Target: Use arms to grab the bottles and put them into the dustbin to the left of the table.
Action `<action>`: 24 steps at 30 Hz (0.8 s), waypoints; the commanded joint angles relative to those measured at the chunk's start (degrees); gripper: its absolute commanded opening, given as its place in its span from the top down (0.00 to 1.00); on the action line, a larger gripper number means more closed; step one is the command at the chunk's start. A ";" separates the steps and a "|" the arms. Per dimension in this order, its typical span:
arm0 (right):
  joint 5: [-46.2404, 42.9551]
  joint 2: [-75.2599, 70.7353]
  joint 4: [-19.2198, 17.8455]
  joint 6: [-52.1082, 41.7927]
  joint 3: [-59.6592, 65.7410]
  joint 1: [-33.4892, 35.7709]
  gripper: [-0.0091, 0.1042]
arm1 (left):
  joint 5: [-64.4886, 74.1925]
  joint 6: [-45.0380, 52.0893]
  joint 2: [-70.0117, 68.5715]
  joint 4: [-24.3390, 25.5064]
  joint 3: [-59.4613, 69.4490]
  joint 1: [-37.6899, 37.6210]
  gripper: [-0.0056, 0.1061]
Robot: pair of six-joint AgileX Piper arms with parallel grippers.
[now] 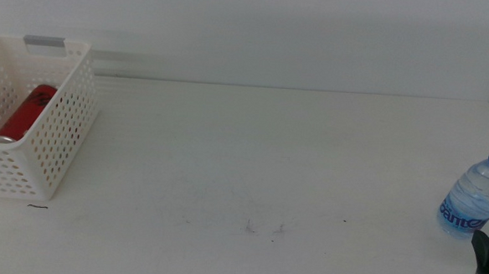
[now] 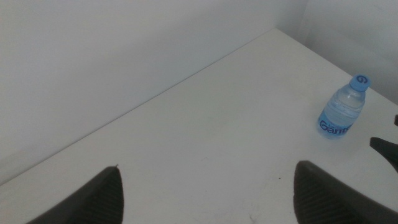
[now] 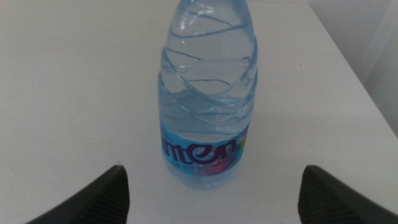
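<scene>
Right wrist view: water bottle cap cropped.

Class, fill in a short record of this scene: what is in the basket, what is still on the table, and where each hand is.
In basket: slim red can, lying in the white perforated plastic basket
On table: clear blue-capped water bottle, upright
Right hand: open, facing the bottle, not touching
Left hand: open, waiting above the white tabletop

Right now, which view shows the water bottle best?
The left wrist view: the water bottle stands whole, cap included. The right wrist view crops its top; the middle view shows it small at the table's right edge.
</scene>
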 commanded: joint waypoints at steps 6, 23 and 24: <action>-15.30 12.31 -0.28 3.24 -0.60 -0.41 0.16 | -0.73 0.03 -0.27 0.03 -0.06 -0.35 0.11; -16.91 30.00 1.76 0.16 -16.37 -0.41 0.16 | -0.73 0.03 -0.27 0.03 -0.06 -0.35 0.11; -16.91 31.05 1.76 0.11 -17.27 -0.41 0.18 | -0.73 0.03 -0.27 0.03 -0.06 -0.35 0.11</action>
